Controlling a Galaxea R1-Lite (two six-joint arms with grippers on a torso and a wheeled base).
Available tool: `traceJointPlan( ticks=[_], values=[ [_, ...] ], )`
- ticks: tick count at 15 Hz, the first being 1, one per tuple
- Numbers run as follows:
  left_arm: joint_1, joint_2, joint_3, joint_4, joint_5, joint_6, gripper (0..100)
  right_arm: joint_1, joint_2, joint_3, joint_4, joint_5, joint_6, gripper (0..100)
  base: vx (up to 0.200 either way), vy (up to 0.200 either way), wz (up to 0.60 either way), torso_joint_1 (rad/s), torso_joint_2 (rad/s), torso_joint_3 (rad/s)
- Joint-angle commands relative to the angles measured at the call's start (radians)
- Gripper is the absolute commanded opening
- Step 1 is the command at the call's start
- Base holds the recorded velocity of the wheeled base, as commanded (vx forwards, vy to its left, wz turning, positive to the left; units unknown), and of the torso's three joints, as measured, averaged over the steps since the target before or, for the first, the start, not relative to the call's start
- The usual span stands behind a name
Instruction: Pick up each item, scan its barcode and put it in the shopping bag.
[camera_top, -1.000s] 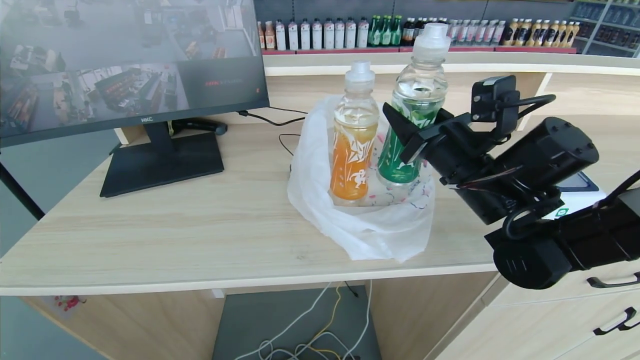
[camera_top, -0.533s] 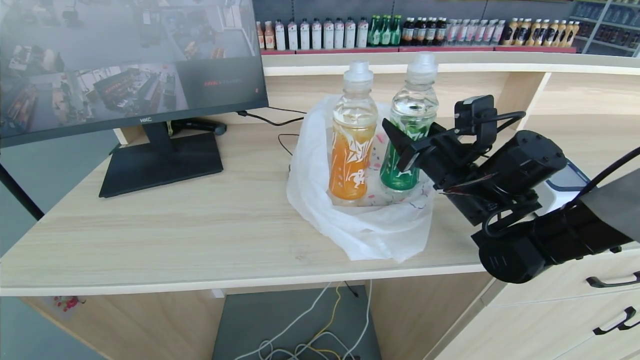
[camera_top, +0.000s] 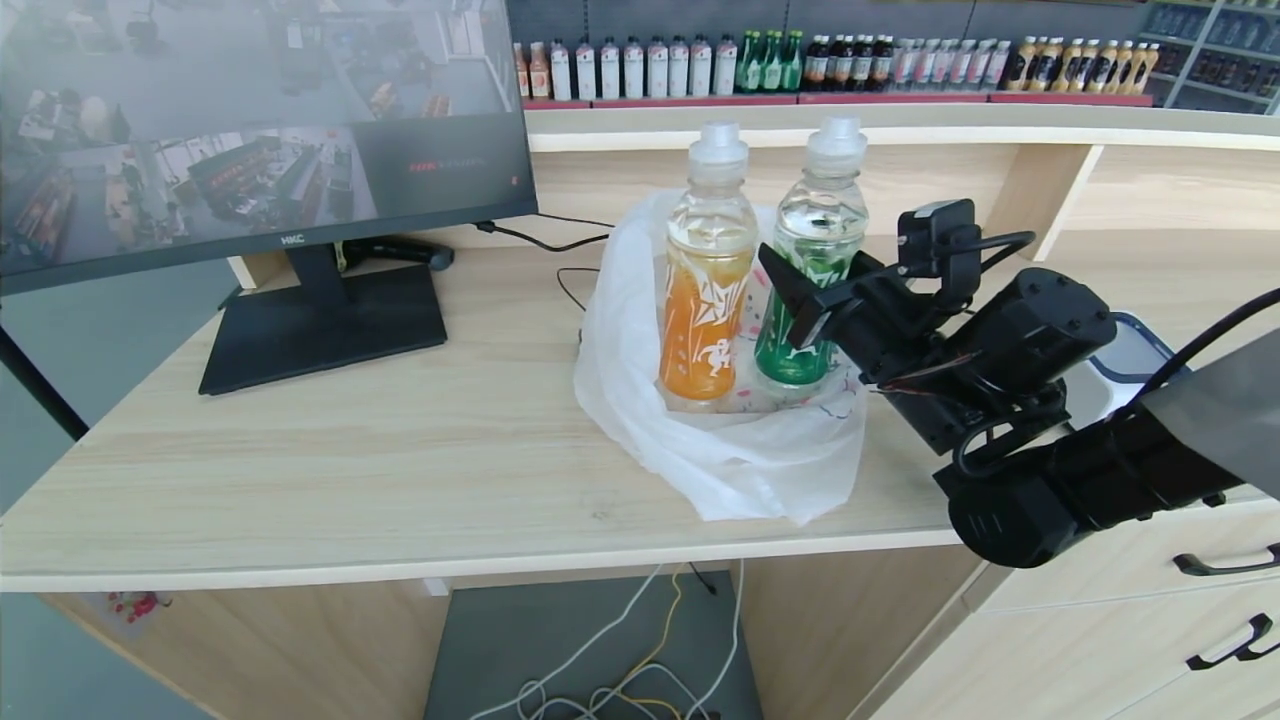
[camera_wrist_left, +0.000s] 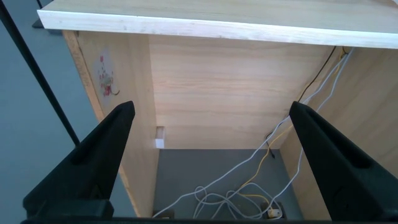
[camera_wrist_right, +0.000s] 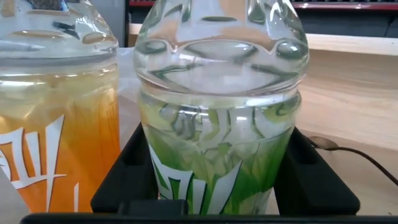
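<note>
The counter (camera_top: 400, 450) carries the white shopping bag (camera_top: 740, 470), its mouth slumped open so bottles go in upright. Inside stands the orange bottle (camera_top: 705, 300). Just right of it is the green bottle (camera_top: 815, 230), my right hand (camera_top: 800, 290) clamped around its middle, probably steadying it. My left hand (camera_wrist_left: 211, 109) hangs spread and empty below the counter's near edge.

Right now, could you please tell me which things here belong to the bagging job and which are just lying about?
Job: green bottle and orange bottle, both upright in the shopping bag.
Lying about: monitor, bottles on the far shelf, cables under the counter.
</note>
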Motion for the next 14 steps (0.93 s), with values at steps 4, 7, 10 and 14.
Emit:
traceJointPlan(
  ticks=[4, 7, 10, 14],
  values=[
    [0.0, 0.0, 0.0, 0.0, 0.0, 0.001, 100, 0.0, -0.006, 0.049, 0.0, 0.001, -0.001, 0, 0.0, 0.0, 0.0, 0.0, 0.0, 0.0],
    [0.0, 0.0, 0.0, 0.0, 0.0, 0.001, 100, 0.0, -0.019, 0.085, 0.0, 0.015, -0.001, 0, 0.0, 0.0, 0.0, 0.0, 0.0, 0.0],
    [0.0, 0.0, 0.0, 0.0, 0.0, 0.001, 100, 0.0, -0.019, 0.092, 0.0, 0.016, -0.001, 0, 0.0, 0.0, 0.0, 0.0, 0.0, 0.0],
    [0.0, 0.0, 0.0, 0.0, 0.0, 0.0, 100, 0.005, -0.019, 0.108, 0.0, 0.018, 0.001, 0, 0.0, 0.0, 0.0, 0.0, 0.0, 0.0]
  ],
)
